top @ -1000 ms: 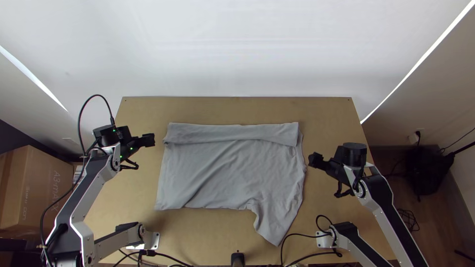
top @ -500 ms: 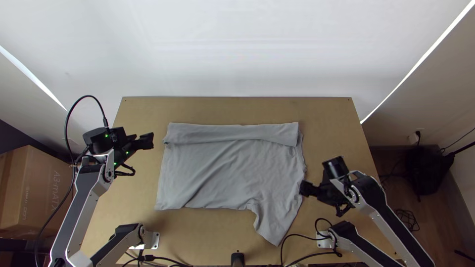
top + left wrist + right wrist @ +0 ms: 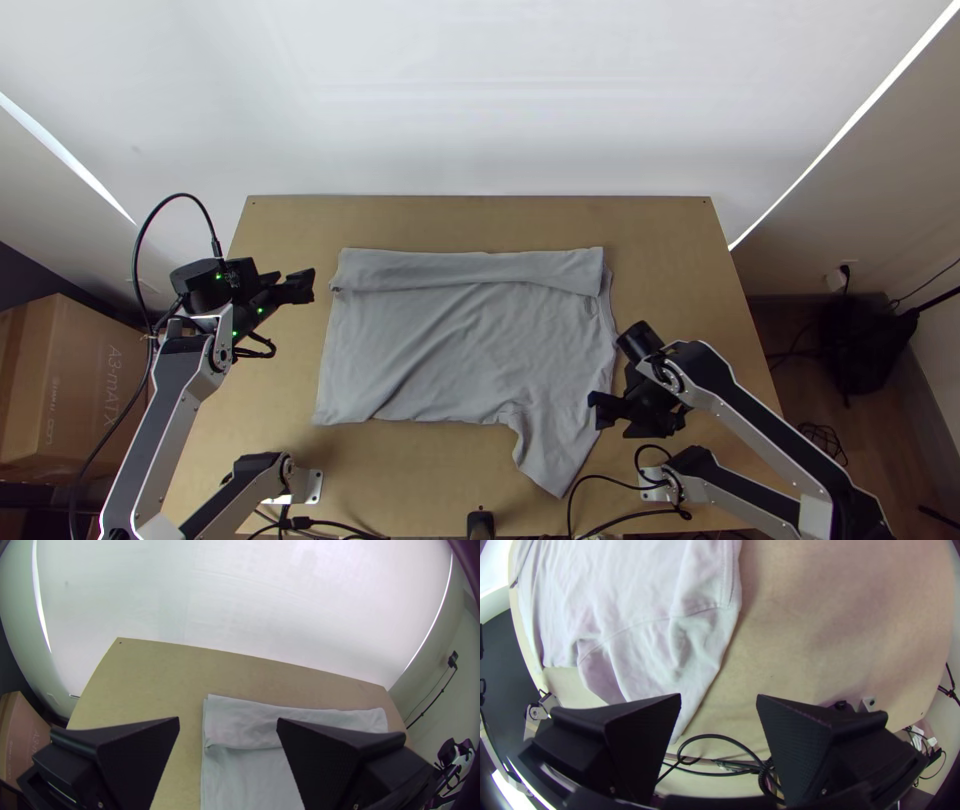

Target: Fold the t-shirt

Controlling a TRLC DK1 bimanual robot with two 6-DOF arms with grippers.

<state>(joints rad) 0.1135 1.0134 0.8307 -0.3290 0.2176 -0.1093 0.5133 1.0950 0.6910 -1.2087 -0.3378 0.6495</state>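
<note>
A grey t-shirt point(image 3: 460, 340) lies spread on the table, its far side folded over in a long strip and one sleeve point(image 3: 550, 450) sticking out toward the near edge. Left of the shirt, my left gripper point(image 3: 312, 286) is held apart from it. My right gripper point(image 3: 594, 412) is over the shirt's right edge near that sleeve. In the left wrist view, my left gripper point(image 3: 228, 732) stands open beyond the folded strip's corner point(image 3: 240, 722). The right wrist view has my right gripper point(image 3: 719, 710) open, with the sleeve point(image 3: 650, 660) partly behind one finger.
The wooden table point(image 3: 480, 222) extends around the shirt. Black cables point(image 3: 610, 478) loop at its near edge by the right arm's base. A cardboard box point(image 3: 70, 380) stands on the floor at the left, and a black bag point(image 3: 865, 340) at the right.
My right gripper has moved toward the near edge and slightly left, coming over the shirt's border. My left gripper has shifted only slightly. The shirt has not moved.
</note>
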